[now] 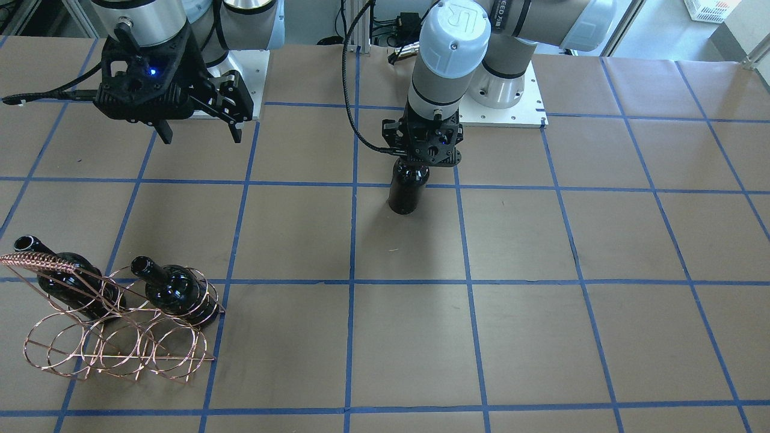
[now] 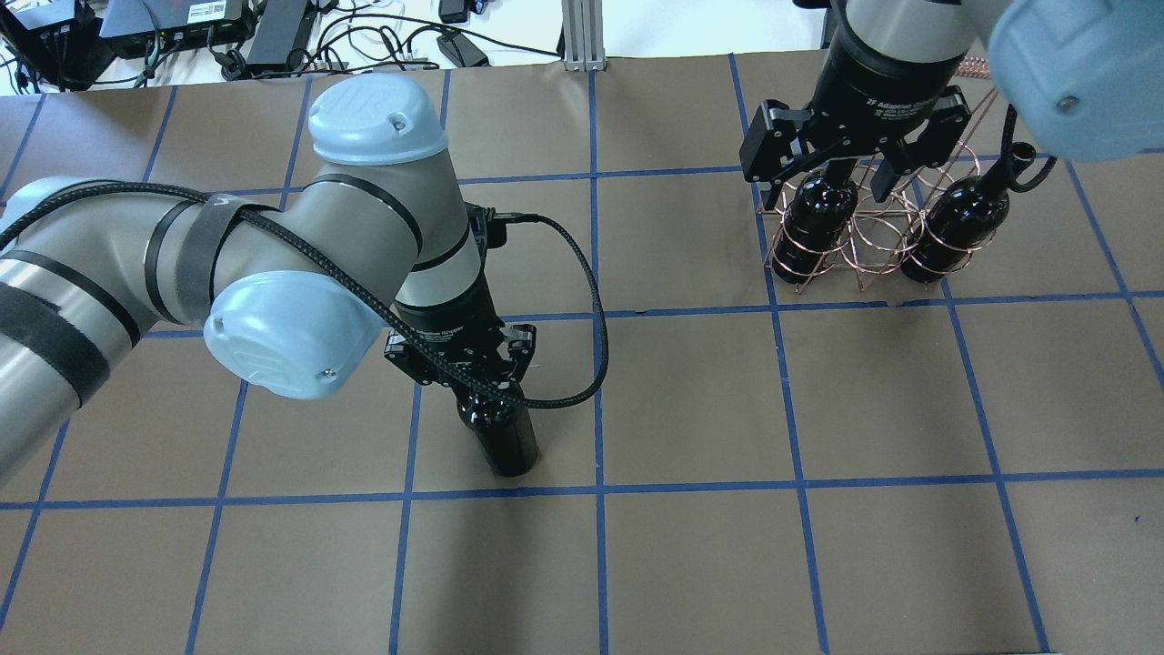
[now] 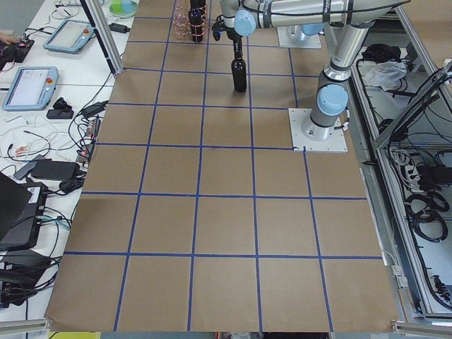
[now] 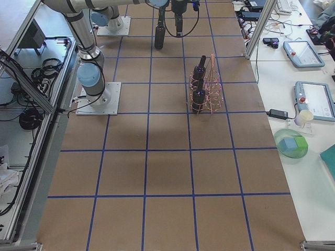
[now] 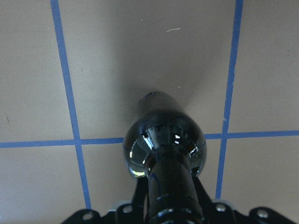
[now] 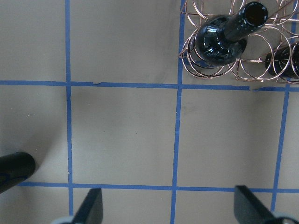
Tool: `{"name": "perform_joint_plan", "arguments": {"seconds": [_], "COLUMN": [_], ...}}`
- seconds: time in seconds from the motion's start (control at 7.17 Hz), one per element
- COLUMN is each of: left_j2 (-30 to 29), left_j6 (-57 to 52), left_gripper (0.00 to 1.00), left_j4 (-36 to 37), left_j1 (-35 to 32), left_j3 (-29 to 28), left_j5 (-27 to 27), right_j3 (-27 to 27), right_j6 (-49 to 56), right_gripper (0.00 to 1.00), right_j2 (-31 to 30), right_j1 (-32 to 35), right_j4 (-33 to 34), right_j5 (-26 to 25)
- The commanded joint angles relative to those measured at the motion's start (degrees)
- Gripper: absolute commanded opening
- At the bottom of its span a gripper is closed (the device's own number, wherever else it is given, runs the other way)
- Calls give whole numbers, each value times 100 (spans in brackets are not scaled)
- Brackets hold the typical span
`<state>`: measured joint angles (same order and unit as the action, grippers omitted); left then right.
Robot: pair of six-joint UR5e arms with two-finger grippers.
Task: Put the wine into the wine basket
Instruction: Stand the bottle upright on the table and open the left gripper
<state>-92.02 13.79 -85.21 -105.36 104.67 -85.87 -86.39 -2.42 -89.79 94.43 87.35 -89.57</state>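
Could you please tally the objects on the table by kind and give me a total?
Wine bottles: 3 (one upright in the left gripper, two in the basket)
Wire basket: 1
Total: 4

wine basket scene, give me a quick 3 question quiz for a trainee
1. True or false: the right gripper is shut.
2. How many bottles sit in the wine basket? A one, B two, C three.
3. Fill the gap: the left gripper grips the third bottle by its ____.

Key: 1 false, its fingers are spread and hold nothing. 2 B. 3 neck.
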Motion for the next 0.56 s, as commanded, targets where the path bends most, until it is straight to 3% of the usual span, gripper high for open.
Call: {"name": "perform_joint_plan", "arguments": {"seconds": [0.0, 0.14, 0.42], "left_j2": [26, 70, 70], "left_j6": [-7, -42, -69], "left_gripper": [81, 100, 100], "left_j4": [-13, -5, -327], "left_j1": [-2, -2, 7], "left_j3": [-69, -113, -393], "left_j5": [-18, -35, -53], "right_j3": [0, 0, 0], "right_j6": [14, 23, 14], "right_gripper": [100, 100, 100], "right_j2": [-4, -4, -4], "right_j1": [-3, -3, -12], "right_j4": [-7, -16, -42], "right_j5": [9, 1, 0]}}
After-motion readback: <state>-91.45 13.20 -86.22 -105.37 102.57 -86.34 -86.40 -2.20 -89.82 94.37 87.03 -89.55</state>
